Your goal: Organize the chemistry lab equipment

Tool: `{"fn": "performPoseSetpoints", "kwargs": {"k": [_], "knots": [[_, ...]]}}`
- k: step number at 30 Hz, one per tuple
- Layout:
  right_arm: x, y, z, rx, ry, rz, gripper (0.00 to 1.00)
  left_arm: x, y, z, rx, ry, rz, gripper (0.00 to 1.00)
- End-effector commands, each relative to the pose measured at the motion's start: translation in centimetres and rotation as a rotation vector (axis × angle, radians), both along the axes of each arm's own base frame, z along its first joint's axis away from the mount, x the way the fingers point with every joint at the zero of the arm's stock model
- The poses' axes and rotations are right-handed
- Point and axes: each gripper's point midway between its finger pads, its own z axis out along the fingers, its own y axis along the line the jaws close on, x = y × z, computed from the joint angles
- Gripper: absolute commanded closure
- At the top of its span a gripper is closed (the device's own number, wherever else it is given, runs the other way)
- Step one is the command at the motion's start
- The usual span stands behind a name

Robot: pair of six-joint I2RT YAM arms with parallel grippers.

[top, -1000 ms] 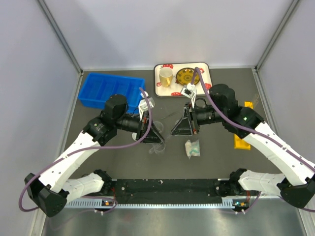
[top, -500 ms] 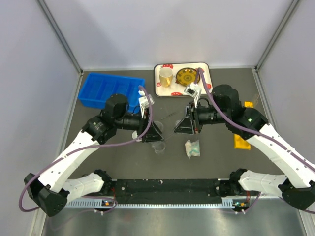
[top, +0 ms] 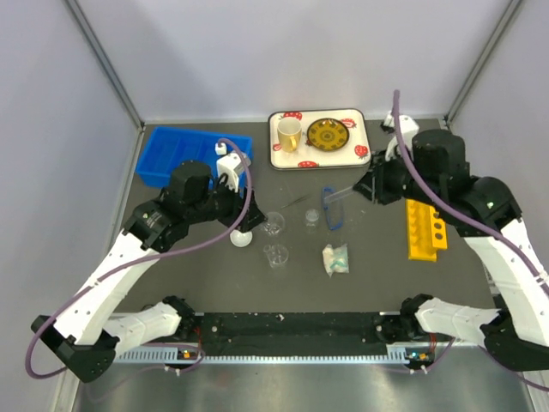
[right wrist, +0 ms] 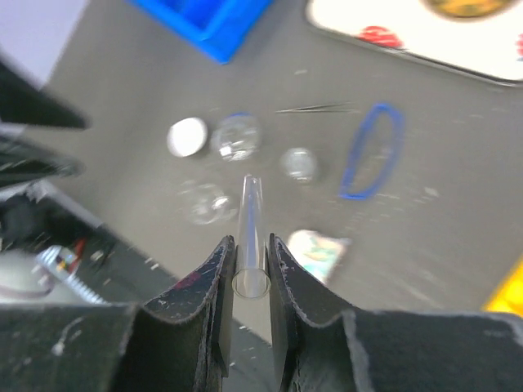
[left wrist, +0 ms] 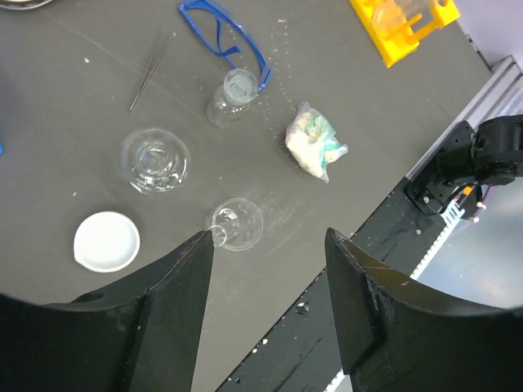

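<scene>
The right gripper (right wrist: 249, 260) clamps a thin, clear, hollow tube (right wrist: 250, 212). The left gripper (left wrist: 268, 238) hangs spread and empty over a small clear beaker (left wrist: 239, 224).

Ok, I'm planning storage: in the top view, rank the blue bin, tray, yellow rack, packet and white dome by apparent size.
1. Blue bin and tray: about alike, bin partly behind the left arm, so unranked.
2. Yellow rack.
3. Packet.
4. White dome, slightly smaller than the packet.
</scene>
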Motion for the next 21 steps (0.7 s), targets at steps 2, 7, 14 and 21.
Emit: {"fn": "performPoseSetpoints", "kwargs": {"k": [2, 7, 14, 21], "knots": [[3.8, -9.5, -0.1, -0.24, -0.043, -0.436, 0.87, -0.1, 1.4, 0.0, 0.028, -0.022, 0.048, 0.38], [5.9, -16.0, -1.5, -0.315, 0.008, -0.721, 0.87, -0.9, 1.2, -1.6, -0.017, 0.009, 0.048, 0.38], [6.9, -22.6, -3.6, -0.34, 0.096, -0.99, 0.89, -1.8, 1.3, -2.3, -0.028, 0.026, 0.032, 0.38], [7.4, -26.2, -6.6, -0.324, 0.223, -1.098, 0.91, -2.5, 0.7, -3.8, -0.026, 0.069, -0.013, 0.38]]}}
